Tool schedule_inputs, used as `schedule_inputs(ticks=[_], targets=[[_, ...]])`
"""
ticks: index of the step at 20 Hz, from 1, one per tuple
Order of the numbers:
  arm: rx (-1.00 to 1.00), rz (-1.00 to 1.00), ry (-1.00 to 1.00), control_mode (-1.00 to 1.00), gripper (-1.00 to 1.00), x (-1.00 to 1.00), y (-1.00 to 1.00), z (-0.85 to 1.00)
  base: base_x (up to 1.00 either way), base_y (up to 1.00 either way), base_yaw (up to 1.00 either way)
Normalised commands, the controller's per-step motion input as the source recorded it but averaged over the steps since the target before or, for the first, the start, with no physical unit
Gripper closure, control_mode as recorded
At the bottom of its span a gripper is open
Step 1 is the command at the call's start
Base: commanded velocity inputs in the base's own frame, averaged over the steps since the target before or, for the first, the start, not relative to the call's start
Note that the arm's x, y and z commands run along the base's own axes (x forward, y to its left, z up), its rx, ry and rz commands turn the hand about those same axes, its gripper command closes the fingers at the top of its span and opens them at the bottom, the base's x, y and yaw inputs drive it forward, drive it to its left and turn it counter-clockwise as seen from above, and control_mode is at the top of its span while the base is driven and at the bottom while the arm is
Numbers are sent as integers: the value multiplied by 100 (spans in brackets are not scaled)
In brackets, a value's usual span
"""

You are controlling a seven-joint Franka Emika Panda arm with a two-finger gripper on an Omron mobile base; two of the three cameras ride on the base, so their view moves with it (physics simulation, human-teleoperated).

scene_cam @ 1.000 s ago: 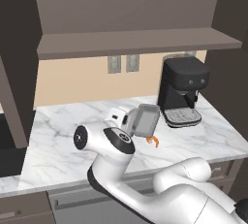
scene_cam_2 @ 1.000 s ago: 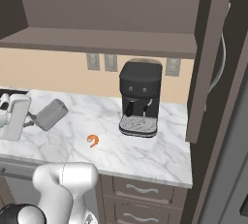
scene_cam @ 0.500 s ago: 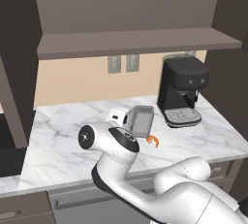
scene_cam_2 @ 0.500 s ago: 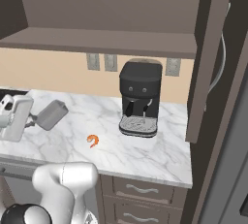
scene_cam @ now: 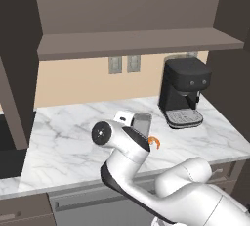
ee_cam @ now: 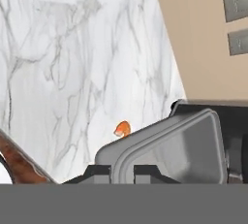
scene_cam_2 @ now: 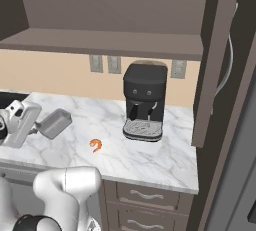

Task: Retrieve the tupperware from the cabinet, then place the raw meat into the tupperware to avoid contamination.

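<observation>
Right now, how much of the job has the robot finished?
Done: the small grey translucent tupperware is out of the dark brown wall cabinet. In hand: the gripper is shut on one end of it, holding it tilted above the white marble counter. Left: set it down and put the tiny orange raw meat, lying on the counter, inside.

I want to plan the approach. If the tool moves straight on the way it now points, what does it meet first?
The tool is shut on the tupperware, which leads. Straight ahead, probably the coffee machine; depth is unclear. The raw meat lies off to one side.
</observation>
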Motion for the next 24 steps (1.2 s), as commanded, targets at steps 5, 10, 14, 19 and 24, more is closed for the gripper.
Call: schedule_inputs(ticks=[5,10,14,19,24], targets=[[14,8,6,-100,100,10,0,-22,0,0,0],[10,6,11,-100,100,10,0,-29,0,0,0],[3,3,10,-100,100,0,0,-30,0,0,0],[0,2,5,-100,100,1,0,-25,0,0,0],[1,0,0,-100,100,12,0,-24,0,0,0]])
